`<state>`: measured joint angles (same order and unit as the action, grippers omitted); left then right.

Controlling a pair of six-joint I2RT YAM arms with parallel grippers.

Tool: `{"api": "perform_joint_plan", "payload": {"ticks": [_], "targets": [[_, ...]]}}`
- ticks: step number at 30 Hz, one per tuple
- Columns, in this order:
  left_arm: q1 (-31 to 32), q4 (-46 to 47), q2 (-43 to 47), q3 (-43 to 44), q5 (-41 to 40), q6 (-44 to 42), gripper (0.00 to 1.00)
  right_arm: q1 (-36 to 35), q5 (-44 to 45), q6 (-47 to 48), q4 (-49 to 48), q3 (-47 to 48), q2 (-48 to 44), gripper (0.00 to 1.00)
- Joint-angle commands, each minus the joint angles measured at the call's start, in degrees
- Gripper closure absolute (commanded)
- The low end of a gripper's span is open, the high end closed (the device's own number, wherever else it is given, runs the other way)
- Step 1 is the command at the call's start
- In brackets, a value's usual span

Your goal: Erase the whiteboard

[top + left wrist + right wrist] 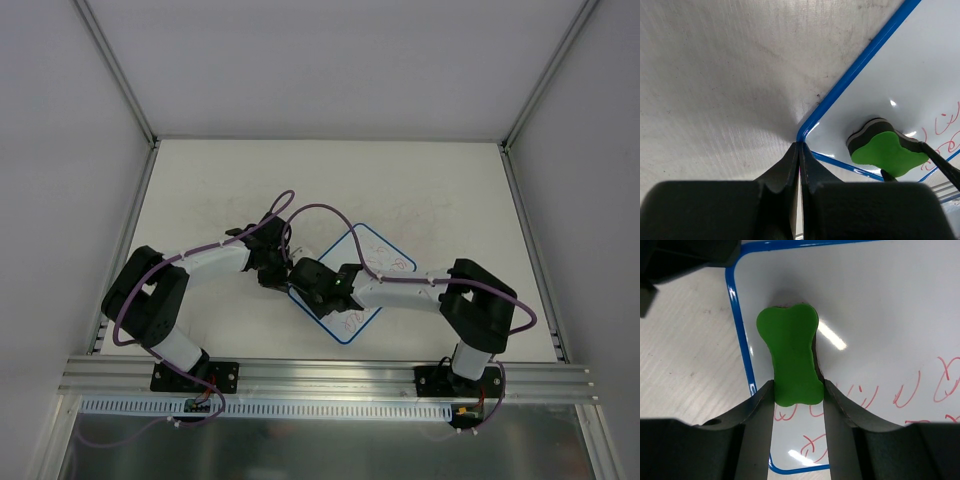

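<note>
Right pincer [796,390] tight around eraser [789,342]

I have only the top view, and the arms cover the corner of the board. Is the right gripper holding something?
Observer: Yes. The right gripper is shut on a green eraser; its wrist view shows this clearly.
Operator: Where is the eraser on the whiteboard?
Observer: It is near a rounded corner of the whiteboard, just inside the edge.
Operator: And what does the left gripper do?
Observer: The left gripper is shut with nothing between its fingers, and its tips are at that same corner.
</note>
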<state>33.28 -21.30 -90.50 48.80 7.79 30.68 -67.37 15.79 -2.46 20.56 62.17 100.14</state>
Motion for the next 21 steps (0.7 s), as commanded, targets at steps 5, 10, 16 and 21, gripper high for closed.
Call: {"api": "perform_joint_plan", "payload": {"ticks": [5,10,16,21], "targets": [[-0.5,-2.5,1.5,-0.3,-2.0,-0.6,1.0,3.9,5.7,-5.6,6.0,-0.1,-1.1,1.0],[-0.5,-2.5,1.7,-0.8,-2.3,-0.6,1.0,4.8,6.4,-7.0,6.2,-0.4,-1.9,1.0],[-0.5,-2.5,1.7,-0.8,-2.0,-0.3,1.0,1.1,4.4,-4.3,5.3,2.9,0.2,1.0],[-0.5,-2.5,2.0,-0.8,-2.0,-0.2,1.0,-0.9,1.6,-2.7,5.0,7.3,3.6,1.0]]}}
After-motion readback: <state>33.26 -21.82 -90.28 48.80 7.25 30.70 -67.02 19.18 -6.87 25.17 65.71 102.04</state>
